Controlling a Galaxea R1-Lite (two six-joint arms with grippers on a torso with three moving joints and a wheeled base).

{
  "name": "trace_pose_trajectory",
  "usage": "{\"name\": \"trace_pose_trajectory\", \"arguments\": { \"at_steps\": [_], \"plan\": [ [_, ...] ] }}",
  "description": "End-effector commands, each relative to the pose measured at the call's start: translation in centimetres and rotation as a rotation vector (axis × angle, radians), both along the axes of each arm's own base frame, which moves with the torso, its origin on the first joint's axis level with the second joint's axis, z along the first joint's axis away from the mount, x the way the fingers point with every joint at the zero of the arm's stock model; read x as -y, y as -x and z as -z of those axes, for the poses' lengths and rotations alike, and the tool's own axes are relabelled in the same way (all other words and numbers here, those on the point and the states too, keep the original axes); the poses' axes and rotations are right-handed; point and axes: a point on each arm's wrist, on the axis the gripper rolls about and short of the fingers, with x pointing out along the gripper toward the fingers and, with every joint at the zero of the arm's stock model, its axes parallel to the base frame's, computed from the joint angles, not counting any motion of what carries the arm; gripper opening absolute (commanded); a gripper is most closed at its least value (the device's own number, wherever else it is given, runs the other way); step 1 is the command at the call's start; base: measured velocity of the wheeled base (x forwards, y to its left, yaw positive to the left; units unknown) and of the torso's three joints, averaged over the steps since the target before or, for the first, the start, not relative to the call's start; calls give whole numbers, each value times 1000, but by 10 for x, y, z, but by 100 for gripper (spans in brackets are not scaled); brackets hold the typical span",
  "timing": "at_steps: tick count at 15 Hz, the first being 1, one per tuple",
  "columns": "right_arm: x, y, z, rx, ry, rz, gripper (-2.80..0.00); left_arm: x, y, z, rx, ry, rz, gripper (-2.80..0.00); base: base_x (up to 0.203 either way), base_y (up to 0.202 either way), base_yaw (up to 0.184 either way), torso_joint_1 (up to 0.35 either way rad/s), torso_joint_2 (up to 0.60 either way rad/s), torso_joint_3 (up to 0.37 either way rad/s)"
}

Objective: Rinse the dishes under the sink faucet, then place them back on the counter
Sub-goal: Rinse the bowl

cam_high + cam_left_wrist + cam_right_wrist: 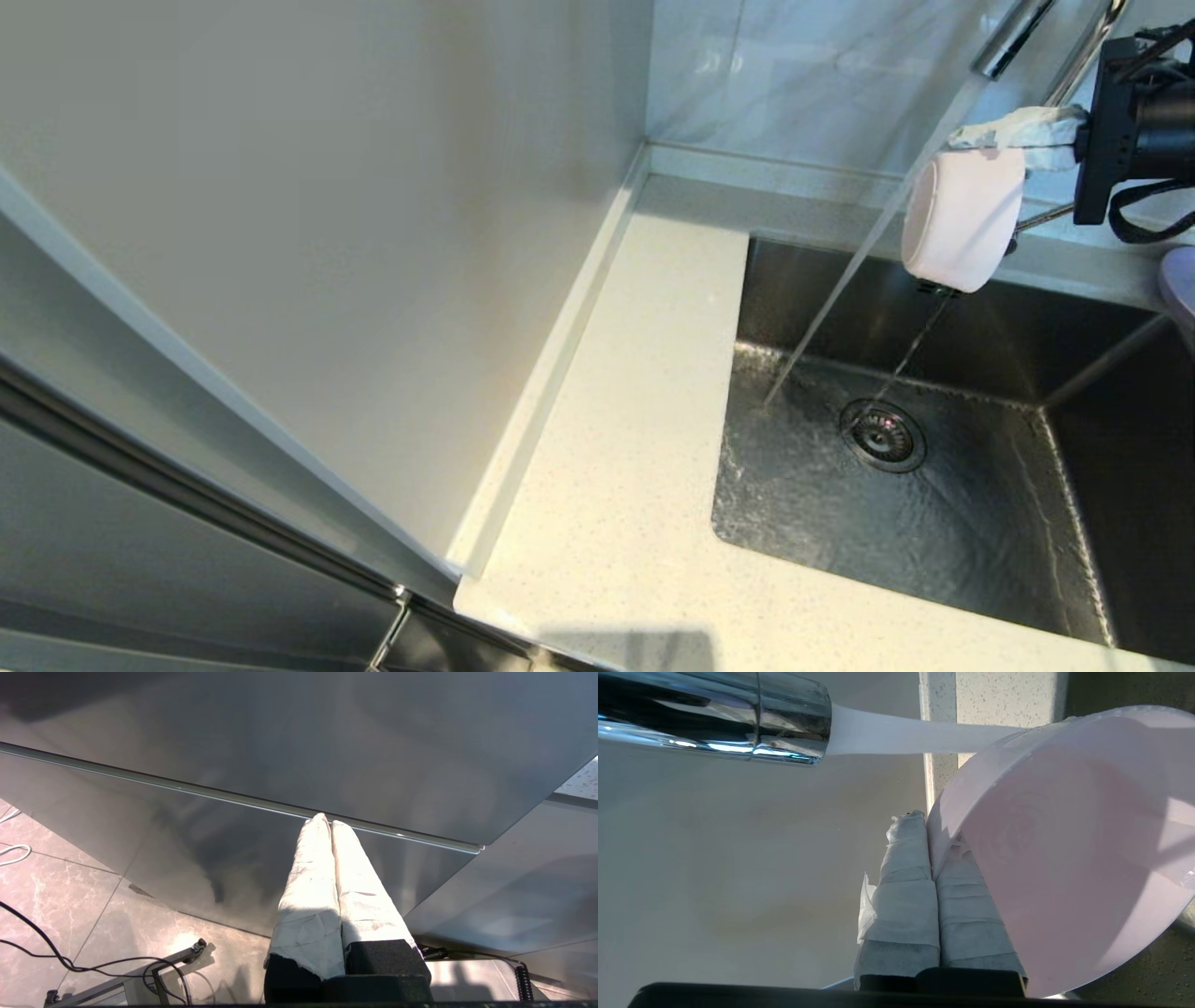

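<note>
The right end effector (1013,140) is pinching the rim of the pale pink bowl (962,219) between its 2 cloth-wrapped fingers (901,896), which are pressed tightly on the bowl wall. It is holding the bowl tipped on its side above the far part of the sink (934,551), just beside the water stream (840,280) that is running from the faucet (738,714). A thin line of water is draining from the lowest edge of the bowl toward the drain strainer (883,435), so I judge that this bowl is being emptied after its rinse. At the far right edge, a lilac plate (1178,285) is partly showing; I cannot tell what it is resting on or if it is already rinsed. The desk (616,448) on the left of the sink is carrying no dish yet, so putting the bowl back is still waiting, and the faucet is still open. The left end effector (327,826) is parked low beside the grey cabinet front (327,742), its fingers pressed together on nothing.
</note>
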Motion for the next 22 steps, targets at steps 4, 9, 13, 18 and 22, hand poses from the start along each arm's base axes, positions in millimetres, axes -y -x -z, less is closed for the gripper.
{"name": "trace_pose_trajectory", "arguments": {
  "at_steps": [4,9,13,18,22],
  "plan": [
    [-12,-5,3,-11,1,-33,-280,0,0,0,0,0,0,-280,0,0,0,0,0,0],
    [9,3,-2,8,9,41,-280,0,0,0,0,0,0,-280,0,0,0,0,0,0],
    [49,54,-25,118,120,192,-280,0,0,0,0,0,0,-280,0,0,0,0,0,0],
    [57,65,-10,5,82,125,-280,0,0,0,0,0,0,-280,0,0,0,0,0,0],
    [75,51,5,-173,-145,75,-280,0,0,0,0,0,0,-280,0,0,0,0,0,0]
  ]
}}
